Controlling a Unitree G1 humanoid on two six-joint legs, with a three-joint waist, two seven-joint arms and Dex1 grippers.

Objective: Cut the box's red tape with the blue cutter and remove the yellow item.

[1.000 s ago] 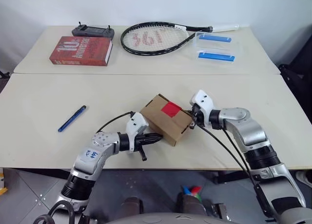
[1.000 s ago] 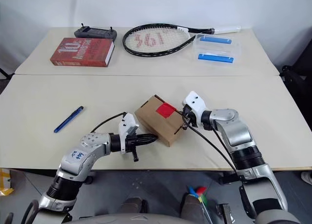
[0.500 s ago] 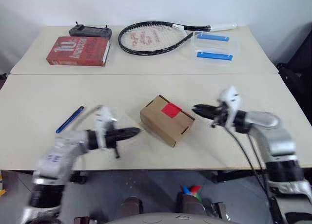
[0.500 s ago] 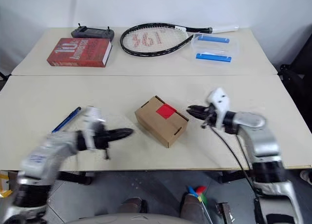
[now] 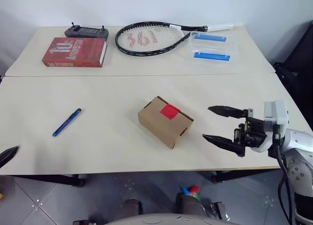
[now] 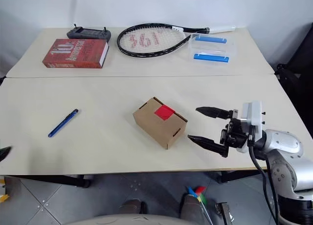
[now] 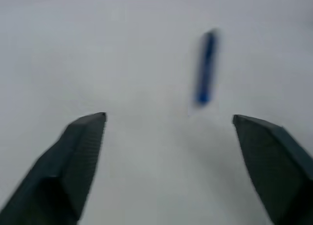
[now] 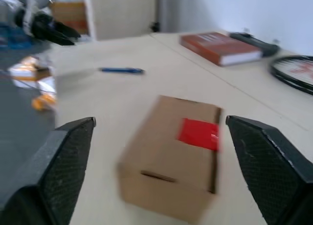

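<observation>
The brown box [image 5: 165, 121] lies closed near the table's front edge, with the square of red tape [image 5: 171, 111] across its top seam. To its left, the blue cutter [image 5: 66, 122] rests flat on the table. My right gripper [image 5: 207, 122] hovers open just right of the box, pointing at it and touching nothing. My left gripper [image 7: 167, 118] is open and empty at the table's far left edge, facing the cutter [image 7: 205, 67] from a short distance. One of its fingertips [image 5: 7, 155] shows at the left margin. The yellow item is on the floor.
On the far table lie a red book [image 5: 74, 51], a dark controller [image 5: 87, 33], a racket [image 5: 149, 38] and clear containers with blue strips [image 5: 210, 46]. A seam [image 5: 146, 76] separates the two tables.
Both grippers were shut against the box's sides; both have drawn away and opened. The left arm swung far left past the cutter, and the right pulled back to the right.
</observation>
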